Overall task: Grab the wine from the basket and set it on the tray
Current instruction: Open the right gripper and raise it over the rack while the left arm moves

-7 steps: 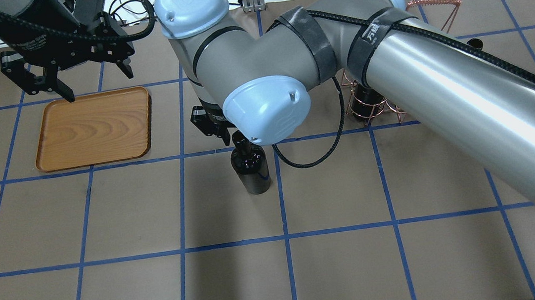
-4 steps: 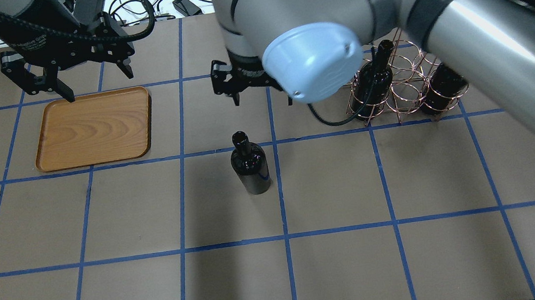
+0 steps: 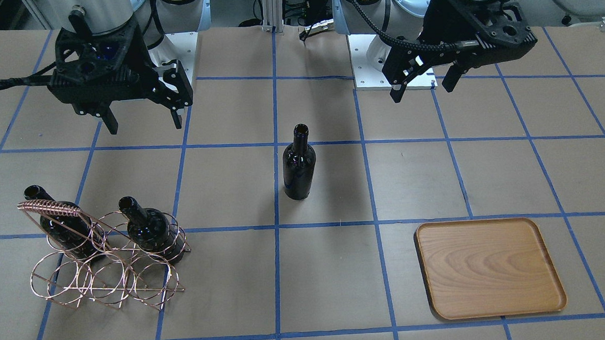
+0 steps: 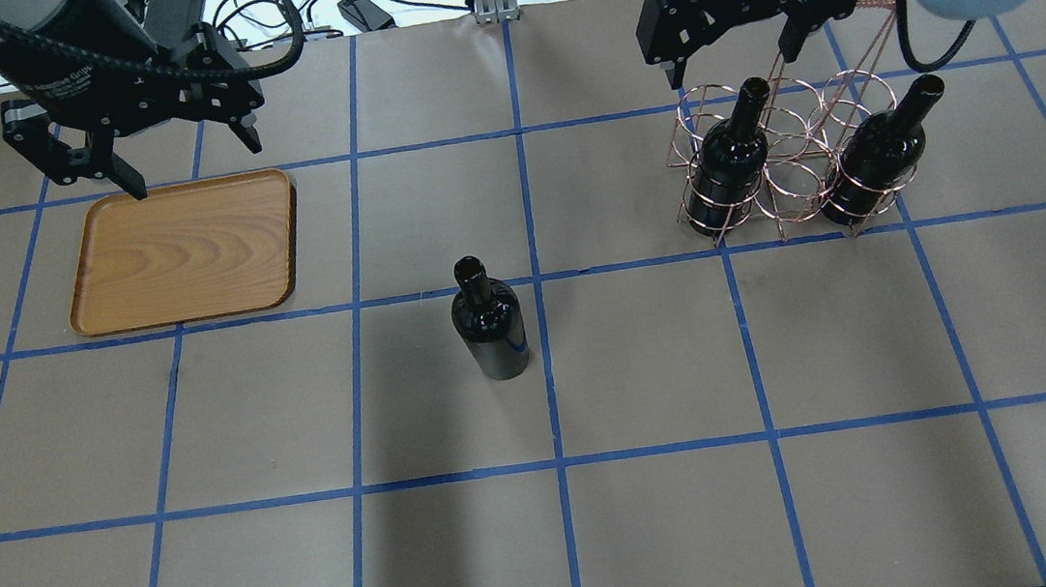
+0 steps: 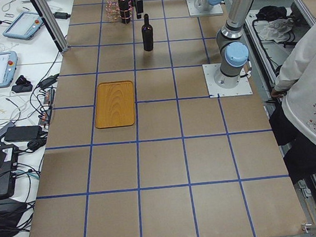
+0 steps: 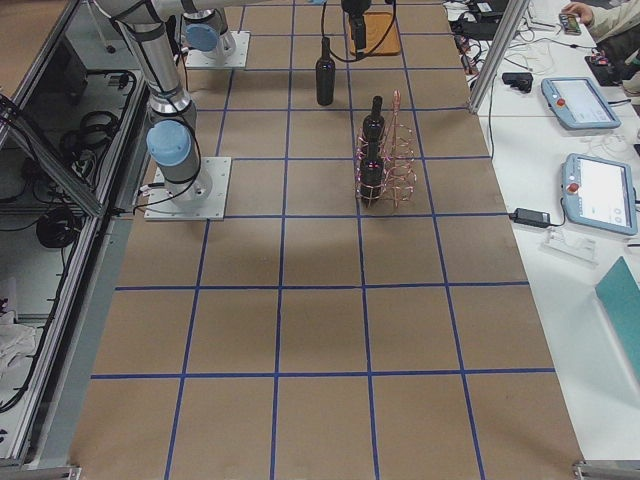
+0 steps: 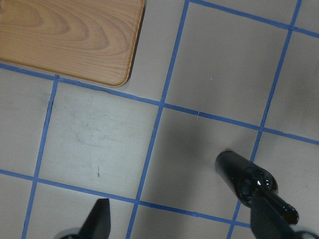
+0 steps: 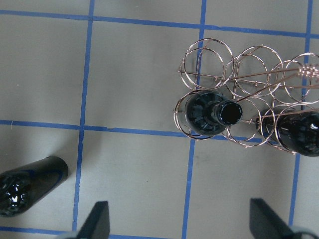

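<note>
One wine bottle stands upright alone on the table's middle; it also shows in the front view. Two more bottles stand in the copper wire basket at the right. The wooden tray lies bare at the left. My right gripper is open and empty, hovering over the basket's far side, above the left bottle. My left gripper is open and empty above the tray's far edge; its wrist view shows the lone bottle.
Brown table surface with a blue tape grid lies all around. Cables lie beyond the far edge. Operators' tablets sit on a side bench. A person stands by the robot's base side.
My right gripper has left the lone bottle's neck and swung back and right to above the basket. The bottle stays standing. The left arm has not moved.
</note>
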You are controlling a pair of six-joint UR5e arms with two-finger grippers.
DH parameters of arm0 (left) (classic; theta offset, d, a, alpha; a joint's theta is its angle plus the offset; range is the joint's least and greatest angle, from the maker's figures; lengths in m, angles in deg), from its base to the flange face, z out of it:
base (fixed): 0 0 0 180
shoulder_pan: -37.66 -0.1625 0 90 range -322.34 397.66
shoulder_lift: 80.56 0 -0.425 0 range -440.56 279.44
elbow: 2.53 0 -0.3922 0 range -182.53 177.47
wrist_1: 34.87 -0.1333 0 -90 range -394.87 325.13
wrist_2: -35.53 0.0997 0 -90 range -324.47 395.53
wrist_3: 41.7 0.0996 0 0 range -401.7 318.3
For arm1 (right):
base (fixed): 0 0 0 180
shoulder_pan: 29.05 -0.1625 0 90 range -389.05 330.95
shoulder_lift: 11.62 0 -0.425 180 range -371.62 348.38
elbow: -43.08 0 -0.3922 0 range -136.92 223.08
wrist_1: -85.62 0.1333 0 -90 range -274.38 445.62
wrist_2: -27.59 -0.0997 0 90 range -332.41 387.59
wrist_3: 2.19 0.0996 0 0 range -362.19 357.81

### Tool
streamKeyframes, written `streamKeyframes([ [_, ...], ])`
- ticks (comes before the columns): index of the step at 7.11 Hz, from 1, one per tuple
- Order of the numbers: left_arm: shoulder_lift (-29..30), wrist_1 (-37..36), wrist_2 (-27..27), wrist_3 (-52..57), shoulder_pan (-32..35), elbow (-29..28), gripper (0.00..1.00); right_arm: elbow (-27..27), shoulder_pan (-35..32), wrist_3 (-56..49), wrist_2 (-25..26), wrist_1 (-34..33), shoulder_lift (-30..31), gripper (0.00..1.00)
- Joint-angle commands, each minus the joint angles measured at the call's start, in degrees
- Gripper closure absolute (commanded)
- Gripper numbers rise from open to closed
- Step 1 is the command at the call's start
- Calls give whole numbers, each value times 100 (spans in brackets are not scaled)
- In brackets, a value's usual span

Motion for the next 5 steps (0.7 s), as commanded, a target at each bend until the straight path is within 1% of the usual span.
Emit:
streamKeyframes([
  [1, 4, 0, 0, 4, 0, 0, 0, 250, 61, -166, -18, -26, 144, 0],
  [2, 4, 0, 0, 4, 9, 0, 0, 286, 122, -279, 95, -1, 136, 0],
  [4, 108, -35, -35, -22, 52, 9, 0, 304, 114, -280, 88, -79, 162, 0],
  [5, 257, -287, -70, -353, 148, 52, 0, 322, 114, -237, 88, -53, 171, 0],
])
